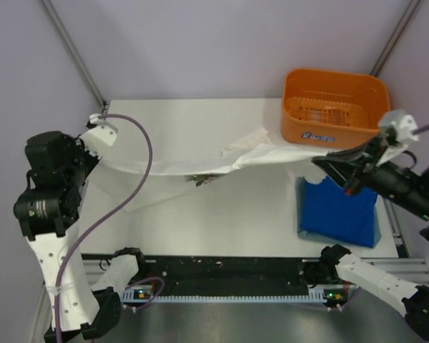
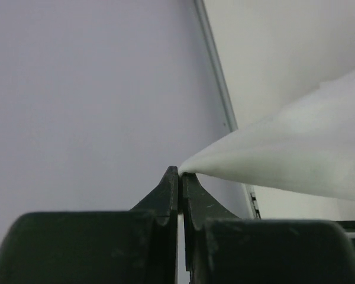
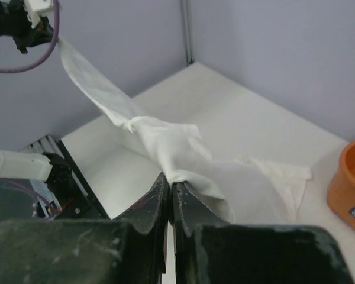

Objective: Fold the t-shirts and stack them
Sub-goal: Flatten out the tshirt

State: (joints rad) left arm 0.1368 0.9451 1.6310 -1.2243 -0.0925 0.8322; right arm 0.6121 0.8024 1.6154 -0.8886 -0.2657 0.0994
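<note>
Left gripper (image 2: 178, 171): fingers together, pinching one edge of the white soft-cloth t-shirt (image 1: 261, 153). Right gripper (image 3: 168, 180): fingers together on the opposite edge.

Shirt hangs stretched between them above the white table (image 1: 200, 221). Mid-span sags; one part trails near the orange plastic basket (image 1: 334, 107).

Judgement: this is the spreading step. I would lower both ends level and together, laying it flat without twist, clear of the folded royal-blue cloth t-shirt (image 1: 336, 214) lying at right.

Count: two shirts, one basket.

White shirt (image 1: 200, 163) spans table (image 1: 200, 236) mid; basket (image 1: 334, 107) blocks far R, near L free.
</note>
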